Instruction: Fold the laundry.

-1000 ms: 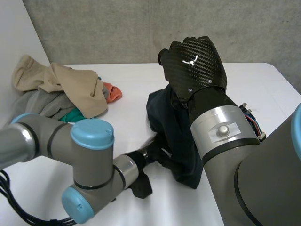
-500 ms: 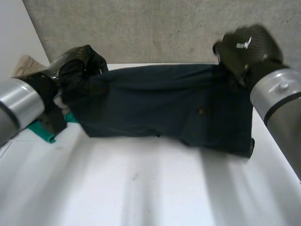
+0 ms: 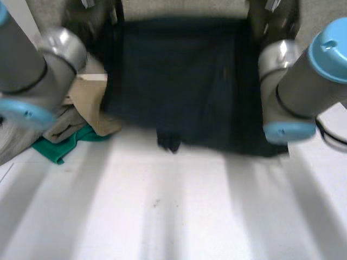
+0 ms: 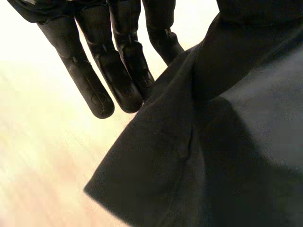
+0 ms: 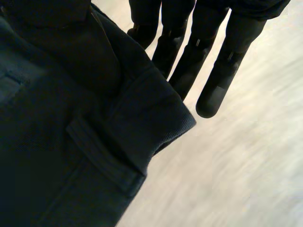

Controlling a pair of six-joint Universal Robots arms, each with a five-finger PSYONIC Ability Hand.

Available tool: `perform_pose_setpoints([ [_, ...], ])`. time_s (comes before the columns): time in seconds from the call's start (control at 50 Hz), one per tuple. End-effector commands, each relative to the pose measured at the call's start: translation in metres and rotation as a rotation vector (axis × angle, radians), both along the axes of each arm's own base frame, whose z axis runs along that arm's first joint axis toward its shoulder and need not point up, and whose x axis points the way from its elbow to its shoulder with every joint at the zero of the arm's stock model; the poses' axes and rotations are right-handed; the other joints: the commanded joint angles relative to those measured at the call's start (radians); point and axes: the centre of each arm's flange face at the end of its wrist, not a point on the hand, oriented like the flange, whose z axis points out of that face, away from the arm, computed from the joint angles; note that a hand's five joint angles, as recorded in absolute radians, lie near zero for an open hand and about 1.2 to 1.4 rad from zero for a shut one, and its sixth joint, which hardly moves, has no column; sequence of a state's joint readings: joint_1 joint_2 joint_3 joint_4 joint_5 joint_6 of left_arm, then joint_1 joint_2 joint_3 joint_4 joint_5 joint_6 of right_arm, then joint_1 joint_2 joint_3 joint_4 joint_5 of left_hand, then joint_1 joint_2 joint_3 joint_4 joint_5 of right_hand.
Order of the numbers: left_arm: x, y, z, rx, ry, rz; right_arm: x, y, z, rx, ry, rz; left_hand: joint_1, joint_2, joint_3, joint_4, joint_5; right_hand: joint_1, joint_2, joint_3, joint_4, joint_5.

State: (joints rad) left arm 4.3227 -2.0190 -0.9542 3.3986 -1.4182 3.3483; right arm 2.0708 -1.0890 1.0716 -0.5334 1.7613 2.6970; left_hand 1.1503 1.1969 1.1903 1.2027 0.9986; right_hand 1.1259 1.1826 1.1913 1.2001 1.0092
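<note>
Item one, far left: laundry pile point(image 3: 76, 116), beige cloth point(image 3: 89, 103) over green cloth point(image 3: 59, 146), lying on the white table point(image 3: 179, 206) off to the side of the middle

Item two: left hand point(image 4: 118, 71), fingers near straight, pinching an upper corner of the dark garment point(image 3: 179, 81) at its thumb side

Item three: the dark garment itself, hanging spread between both arms above the table; I judge it is held wide so that it can be laid flat for folding

Item four: right hand point(image 5: 189, 52), fingers likewise straight, nipping the opposite upper corner at the hem
</note>
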Motion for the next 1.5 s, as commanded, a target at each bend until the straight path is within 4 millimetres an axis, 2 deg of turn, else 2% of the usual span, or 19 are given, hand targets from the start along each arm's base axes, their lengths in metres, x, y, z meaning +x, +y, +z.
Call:
perform_pose_setpoints([
  [0.02,0.006,0.009,0.057,-0.25,0.24,-0.035,-0.002,0.004,0.052,-0.327,-0.204,0.061,0.246,0.199,0.206,0.194,0.223,0.27,0.214,0.205,0.196,0.213],
  [0.18,0.01,0.001,0.016,-0.074,0.155,0.011,0.015,-0.003,0.008,-0.126,-0.041,0.137,0.246,0.199,0.206,0.194,0.223,0.27,0.214,0.205,0.196,0.213],
  [0.26,0.01,0.0,-0.027,0.041,0.054,0.017,0.02,-0.007,-0.024,-0.011,0.035,0.165,0.246,0.199,0.206,0.194,0.223,0.27,0.214,0.205,0.196,0.213],
  [0.38,0.01,0.013,-0.098,0.212,-0.129,0.027,0.025,-0.01,-0.099,0.198,0.218,0.168,0.246,0.199,0.206,0.194,0.223,0.27,0.214,0.205,0.196,0.213],
  [0.48,0.015,0.049,-0.164,0.424,-0.34,-0.002,0.016,0.003,-0.15,0.389,0.424,0.15,0.246,0.199,0.206,0.194,0.223,0.27,0.214,0.205,0.196,0.213],
  [0.58,0.027,0.101,-0.184,0.626,-0.476,-0.07,-0.007,0.045,-0.166,0.627,0.613,0.17,0.246,0.199,0.206,0.194,0.223,0.27,0.214,0.205,0.196,0.213],
  [0.64,0.038,0.136,-0.177,0.716,-0.527,-0.122,-0.022,0.07,-0.164,0.738,0.696,0.18,0.246,0.199,0.206,0.194,0.223,0.27,0.214,0.205,0.196,0.213],
  [0.78,0.063,0.207,-0.158,0.873,-0.655,-0.226,-0.078,0.167,-0.155,1.015,1.023,0.258,0.246,0.199,0.206,0.194,0.223,0.27,0.214,0.205,0.196,0.213],
  [0.8,0.07,0.227,-0.158,0.944,-0.72,-0.26,-0.082,0.175,-0.155,1.009,1.058,0.274,0.246,0.199,0.206,0.194,0.223,0.27,0.214,0.205,0.196,0.213],
  [0.9,0.081,0.259,-0.155,1.068,-0.897,-0.361,-0.088,0.186,-0.159,0.929,1.152,0.345,0.246,0.199,0.206,0.194,0.223,0.27,0.214,0.205,0.196,0.213],
  [0.98,0.073,0.236,-0.158,0.938,-0.937,-0.346,-0.083,0.176,-0.167,0.981,1.103,0.323,0.246,0.199,0.206,0.194,0.223,0.27,0.214,0.205,0.196,0.213],
  [1.14,0.038,0.135,-0.164,0.627,-0.842,-0.124,-0.068,0.114,-0.166,0.971,0.831,0.131,0.246,0.199,0.206,0.194,0.223,0.27,0.214,0.205,0.196,0.213],
  [1.22,0.022,0.106,-0.166,0.546,-0.809,-0.081,-0.059,0.09,-0.168,0.898,0.764,0.077,0.246,0.199,0.206,0.194,0.223,0.27,0.214,0.205,0.196,0.213],
  [1.28,0.01,0.083,-0.156,0.449,-0.774,-0.057,-0.044,0.062,-0.154,0.739,0.688,0.05,0.246,0.199,0.206,0.194,0.223,0.27,0.214,0.205,0.196,0.213],
  [1.36,-0.007,0.043,-0.094,0.173,-0.629,0.032,-0.026,0.02,-0.09,0.425,0.485,-0.041,0.246,0.199,0.206,0.194,0.223,0.27,0.214,0.205,0.196,0.213],
  [1.38,-0.012,0.033,-0.054,0.033,-0.531,0.064,-0.024,0.008,-0.055,0.289,0.36,-0.083,0.246,0.199,0.206,0.194,0.223,0.27,0.214,0.205,0.196,0.213],
  [1.42,-0.013,0.027,-0.006,-0.125,-0.397,0.102,-0.025,0.002,-0.019,0.158,0.223,-0.108,0.246,0.199,0.206,0.194,0.223,0.27,0.214,0.205,0.196,0.213],
  [1.44,-0.013,0.026,0.01,-0.179,-0.342,0.111,-0.026,0.002,0.013,0.026,0.099,-0.109,0.246,0.199,0.206,0.194,0.223,0.27,0.214,0.205,0.196,0.213],
  [1.5,-0.01,0.028,0.062,-0.332,-0.108,0.086,-0.026,0.009,0.058,-0.212,-0.053,-0.061,0.246,0.199,0.206,0.194,0.223,0.27,0.214,0.205,0.196,0.213],
])
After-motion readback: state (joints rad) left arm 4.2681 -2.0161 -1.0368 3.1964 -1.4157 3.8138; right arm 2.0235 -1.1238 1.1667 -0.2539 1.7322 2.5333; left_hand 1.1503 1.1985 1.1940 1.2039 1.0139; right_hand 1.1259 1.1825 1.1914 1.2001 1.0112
